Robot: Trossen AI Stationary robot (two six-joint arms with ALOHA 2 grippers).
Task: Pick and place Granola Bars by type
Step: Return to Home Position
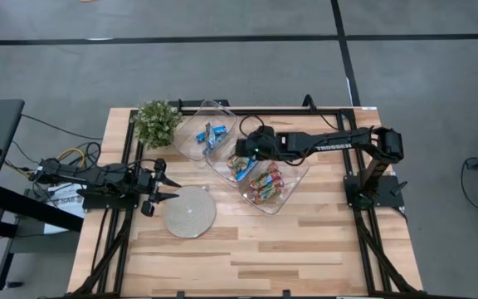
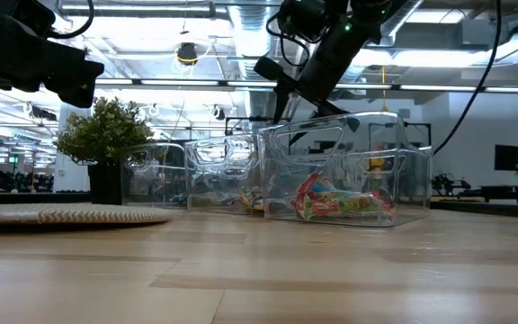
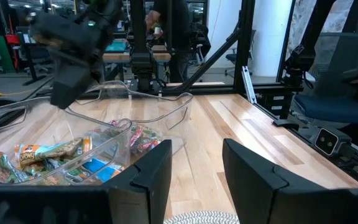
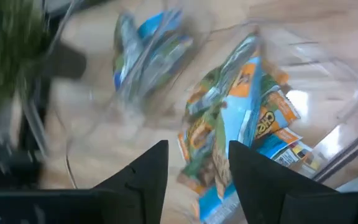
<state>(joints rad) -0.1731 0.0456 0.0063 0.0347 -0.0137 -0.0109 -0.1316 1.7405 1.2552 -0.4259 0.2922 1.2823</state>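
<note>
Three clear trays stand at the table's far middle. The far-left tray (image 1: 208, 133) holds blue-and-white granola bars (image 4: 143, 46). The middle tray (image 1: 237, 169) holds a mixed pile of bars (image 4: 238, 118). The near-right tray (image 1: 269, 184) holds multicoloured foil bars (image 2: 340, 200). My right gripper (image 1: 243, 149) hangs open over the middle tray, fingers apart above the mixed pile (image 4: 197, 168), touching nothing. My left gripper (image 1: 163, 183) is open and empty at the table's left, beside the round grey disc (image 1: 191, 212); its fingers show apart in the left wrist view (image 3: 194, 168).
A small potted plant (image 1: 156, 121) stands at the far left, next to the far-left tray. The grey woven disc lies flat near the left gripper. The bare wooden tabletop (image 1: 305, 249) stretches along the near side. A person (image 3: 179, 25) stands in the room beyond the table.
</note>
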